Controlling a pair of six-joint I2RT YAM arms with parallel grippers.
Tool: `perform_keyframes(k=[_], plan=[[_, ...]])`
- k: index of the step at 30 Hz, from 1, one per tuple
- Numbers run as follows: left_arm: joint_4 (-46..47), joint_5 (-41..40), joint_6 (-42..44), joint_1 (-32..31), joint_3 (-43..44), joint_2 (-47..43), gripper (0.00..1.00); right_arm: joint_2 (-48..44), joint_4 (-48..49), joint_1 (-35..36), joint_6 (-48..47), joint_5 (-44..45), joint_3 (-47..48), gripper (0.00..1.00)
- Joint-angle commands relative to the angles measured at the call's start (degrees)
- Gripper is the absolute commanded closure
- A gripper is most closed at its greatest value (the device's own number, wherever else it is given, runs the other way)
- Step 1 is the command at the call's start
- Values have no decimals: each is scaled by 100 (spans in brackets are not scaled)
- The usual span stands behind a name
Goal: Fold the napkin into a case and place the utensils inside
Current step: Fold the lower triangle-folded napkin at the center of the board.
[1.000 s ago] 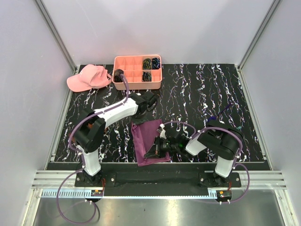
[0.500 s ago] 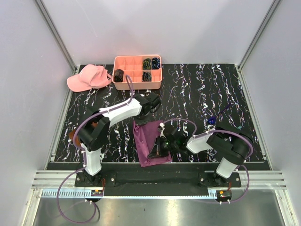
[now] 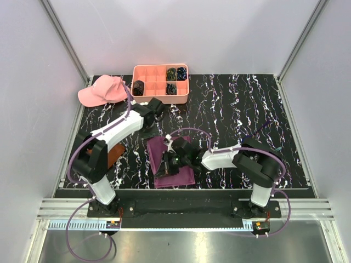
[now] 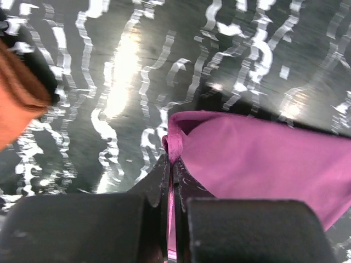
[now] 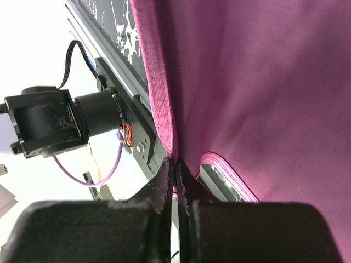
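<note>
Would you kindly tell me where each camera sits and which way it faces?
Top external: fixed above and behind the robot, looking down on the table; left arm and right arm both show.
Left wrist: on the left wrist, facing down at the table; the left pincer is shut on the napkin.
Right wrist: on the right wrist, facing the table's near edge; the right pincer is shut on the napkin's edge.
Shared: all three show the napkin.
</note>
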Motion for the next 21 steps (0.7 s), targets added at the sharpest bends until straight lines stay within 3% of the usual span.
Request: perform_keyframes(k=[1, 8, 21], plan=[[770, -572, 305, 309, -104, -511, 100, 196, -534, 221, -130, -751, 244, 100], [876, -371, 331, 485, -167, -574, 100, 82, -262, 221, 19, -795, 60, 100], [814, -484, -328, -419, 897, 710, 100, -718, 749, -236, 494, -760, -1855, 100]])
